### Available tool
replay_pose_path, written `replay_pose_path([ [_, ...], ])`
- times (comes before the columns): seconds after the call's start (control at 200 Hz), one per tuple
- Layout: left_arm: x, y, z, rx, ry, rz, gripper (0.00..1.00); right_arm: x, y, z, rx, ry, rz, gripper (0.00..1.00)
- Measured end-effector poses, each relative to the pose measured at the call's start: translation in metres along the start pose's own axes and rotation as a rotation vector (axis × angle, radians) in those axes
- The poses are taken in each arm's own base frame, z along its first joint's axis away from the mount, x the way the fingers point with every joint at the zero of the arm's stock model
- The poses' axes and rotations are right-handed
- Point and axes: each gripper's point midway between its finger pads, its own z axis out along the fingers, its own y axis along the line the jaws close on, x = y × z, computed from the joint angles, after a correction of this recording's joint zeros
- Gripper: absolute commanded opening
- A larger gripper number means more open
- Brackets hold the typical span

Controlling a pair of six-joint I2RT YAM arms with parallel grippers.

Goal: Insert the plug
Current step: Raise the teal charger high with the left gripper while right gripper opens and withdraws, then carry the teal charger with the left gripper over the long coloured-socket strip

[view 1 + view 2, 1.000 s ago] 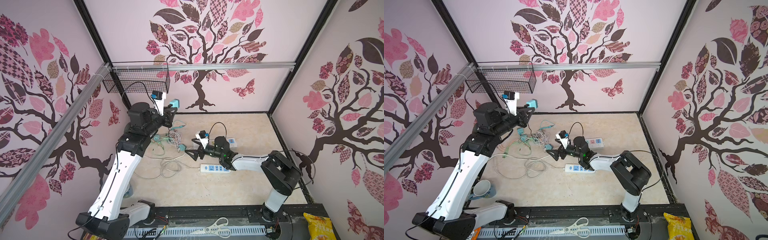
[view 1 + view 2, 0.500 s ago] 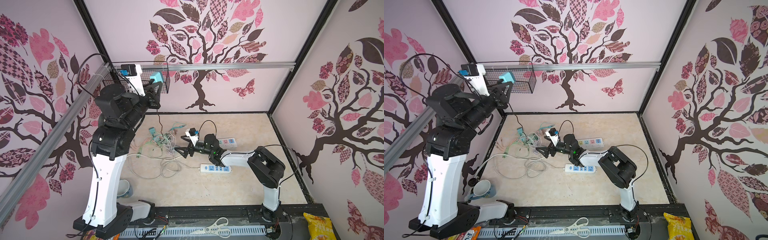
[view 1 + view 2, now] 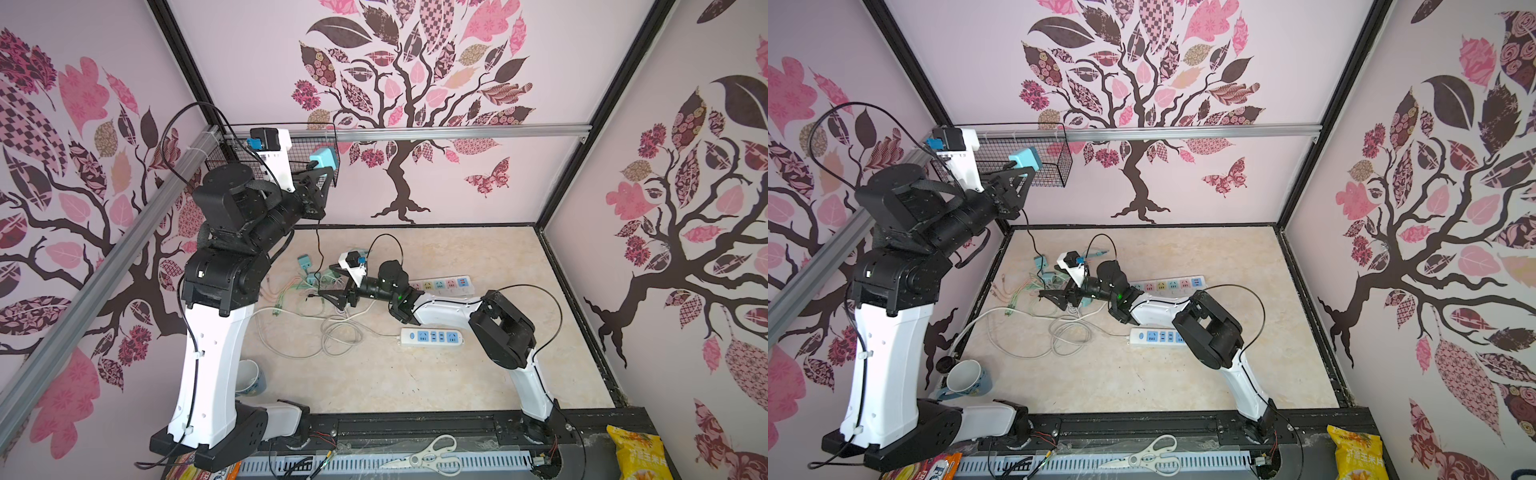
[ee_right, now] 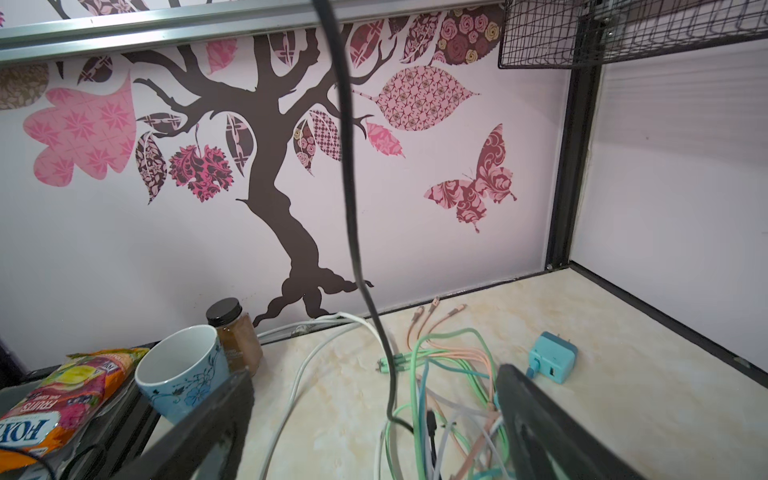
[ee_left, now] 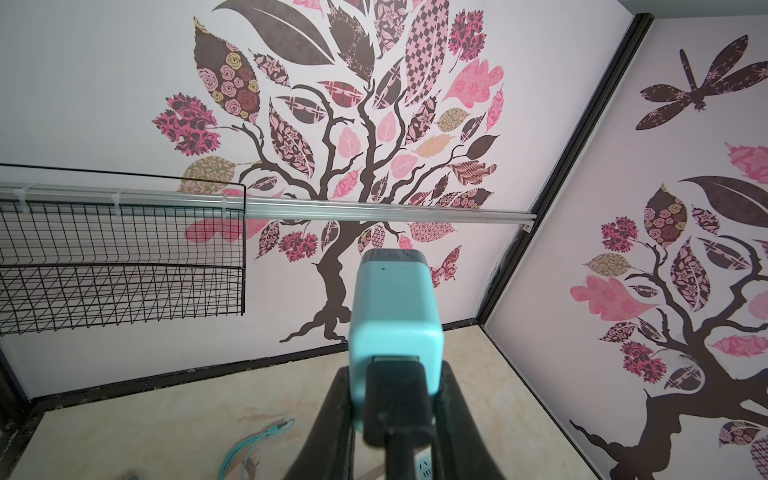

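Note:
My left gripper [image 3: 322, 168] [image 3: 1020, 169] [image 5: 395, 374] is raised to the height of the wire basket, shut on the teal charger plug [image 3: 323, 158] [image 3: 1024, 158] [image 5: 395, 307]. A black cable [image 3: 318, 249] [image 4: 349, 166] is plugged into its rear and hangs down to the floor. My right gripper [image 3: 322, 286] [image 3: 1054, 297] [image 4: 374, 415] is low over a tangle of coloured cables [image 4: 449, 374], open, with the black cable's loose end [image 4: 432, 419] lying between its fingers. A white power strip with blue sockets [image 3: 432, 336] [image 3: 1154, 336] lies beside the right arm.
A second strip with coloured sockets [image 3: 442, 284] [image 3: 1169, 286] lies further back. Another teal charger [image 3: 304, 262] [image 4: 552, 361] sits on the floor. A mug [image 3: 249, 376] [image 4: 178, 374], a jar [image 4: 235, 332], scissors [image 3: 432, 455] and snack bags [image 3: 636, 453] are around the edges. The wire basket [image 5: 120, 266] hangs at the back left.
The left arm has lifted the charger further up to basket height. The right gripper has slid left over the cable tangle, its fingers slightly less wide.

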Motion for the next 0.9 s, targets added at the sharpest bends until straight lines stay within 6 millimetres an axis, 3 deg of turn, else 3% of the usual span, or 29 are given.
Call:
replay_pose_path([
  [0.105,0.000,-0.002,-0.005,0.003,0.001,-0.001,0.00,0.008,0.001,0.020,-0.010,0.011,0.000,0.75],
  [0.205,-0.002,-0.002,-0.013,-0.001,-0.002,0.002,0.00,0.013,0.000,0.034,-0.013,0.014,0.023,0.53],
  [0.295,-0.004,-0.003,-0.022,-0.006,-0.012,0.008,0.00,0.017,-0.005,0.043,0.006,0.018,0.062,0.25],
  [0.45,-0.004,0.002,-0.039,-0.051,-0.030,0.032,0.00,0.018,-0.001,0.049,-0.016,0.045,0.117,0.00],
  [0.65,0.004,0.017,-0.047,-0.132,-0.024,0.066,0.00,-0.003,0.012,0.045,-0.070,0.033,0.214,0.00],
  [0.755,0.008,0.023,-0.045,-0.158,-0.011,0.077,0.00,-0.036,0.023,0.030,-0.074,-0.005,0.216,0.00],
  [0.9,0.014,0.026,-0.040,-0.167,0.007,0.089,0.00,-0.096,0.031,0.001,-0.034,-0.104,0.151,0.00],
])
